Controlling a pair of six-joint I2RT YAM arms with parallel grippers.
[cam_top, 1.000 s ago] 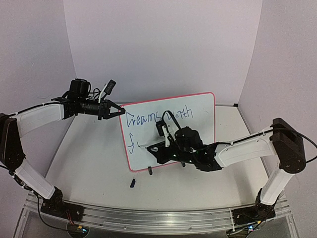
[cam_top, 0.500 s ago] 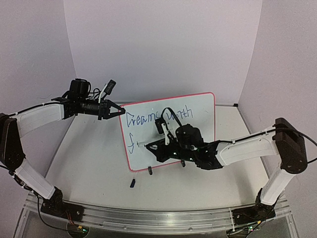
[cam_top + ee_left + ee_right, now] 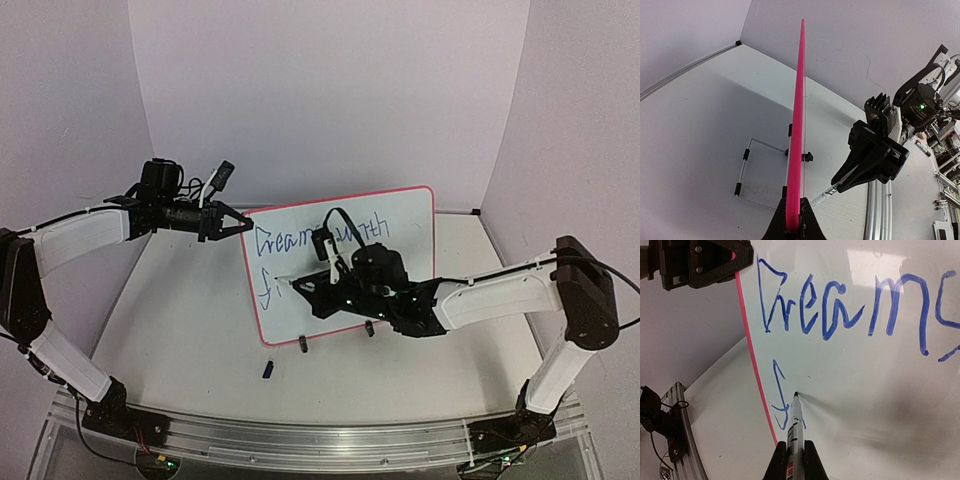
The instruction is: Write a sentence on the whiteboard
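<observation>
The whiteboard stands upright on the table, with a red-pink rim and blue writing "Dreams worth" on top and a first letter below. My left gripper is shut on its top left corner; in the left wrist view the pink edge runs up from between the fingers. My right gripper is shut on a white marker. The marker tip touches the board just right of the lower blue letter. The marker also shows in the left wrist view.
A small blue cap lies on the table in front of the board. Two black clip feet hold the board's bottom edge. A wire stand sits behind the board. The walls close in on three sides.
My right gripper has moved the marker tip up and a little to the left on the board's lower line. The left arm and the board have not moved.
</observation>
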